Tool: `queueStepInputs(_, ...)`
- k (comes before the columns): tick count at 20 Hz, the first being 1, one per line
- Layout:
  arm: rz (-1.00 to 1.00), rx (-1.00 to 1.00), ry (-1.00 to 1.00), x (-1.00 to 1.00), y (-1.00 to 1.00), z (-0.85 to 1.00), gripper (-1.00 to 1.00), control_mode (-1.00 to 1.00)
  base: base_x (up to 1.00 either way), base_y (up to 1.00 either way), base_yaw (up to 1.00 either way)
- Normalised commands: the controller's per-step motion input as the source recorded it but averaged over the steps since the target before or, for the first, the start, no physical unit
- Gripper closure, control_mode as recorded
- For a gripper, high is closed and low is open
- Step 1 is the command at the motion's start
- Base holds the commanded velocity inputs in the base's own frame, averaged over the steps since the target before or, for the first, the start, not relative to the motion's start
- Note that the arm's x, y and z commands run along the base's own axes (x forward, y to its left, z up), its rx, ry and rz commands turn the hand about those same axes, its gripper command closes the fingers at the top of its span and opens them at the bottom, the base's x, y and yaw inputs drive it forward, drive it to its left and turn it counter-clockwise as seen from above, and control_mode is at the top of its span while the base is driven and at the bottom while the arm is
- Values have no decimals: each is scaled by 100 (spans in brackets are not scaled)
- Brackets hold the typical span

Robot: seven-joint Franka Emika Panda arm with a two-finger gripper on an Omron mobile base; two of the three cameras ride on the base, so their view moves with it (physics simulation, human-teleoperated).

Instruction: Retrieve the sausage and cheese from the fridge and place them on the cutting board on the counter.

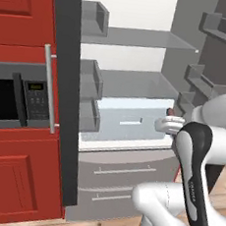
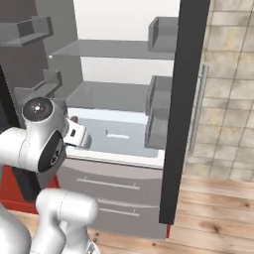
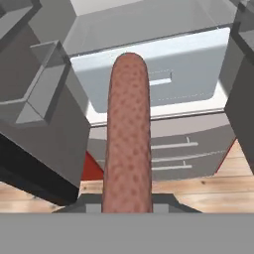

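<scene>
Gripper point(image 1: 169, 120) clamped on the sausage point(image 3: 127, 134), held in front of the open fridge point(image 1: 132, 87) at about the level of the pale-blue crisper drawer point(image 1: 134, 119). In the hand view, sausage rising from 6 o'clock toward 12 o'clock, red-brown and speckled, rounded tip overlapping the drawer front. In the left base view, only a small dark red tip visible at 3 o'clock of the drawer, just past the white hand; in the right base view, same tip showing at 9 o'clock of the drawer.

Largest to smallest:
- Fridge: both doors swung open, grey shelves inside, grey bins on the door interiors, two drawers point(image 1: 122, 185) with bar handles at 6 o'clock.
- Red cabinets point(image 1: 4, 182) at 9 o'clock in the left base view, beside the dark edge of the left door.
- Built-in microwave point(image 1: 15, 97) set into those cabinets, keypad on its right side.
- Wooden floor point(image 2: 218, 218) at 5 o'clock in the right base view, tiled wall point(image 2: 230, 84) above it.
- Crisper drawer: slot handle at centre, closed.
- Sausage: clear of every shelf and bin, carried in the gripper.
</scene>
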Motion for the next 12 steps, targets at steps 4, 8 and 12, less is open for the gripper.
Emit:
queueStepInputs(4,0,0,0,0,0,0,100,100,-70,0,30)
queueStepInputs(8,0,0,0,0,0,0,100,100,-79,17,78)
queueStepInputs(12,0,0,0,0,0,0,100,100,-26,6,100)
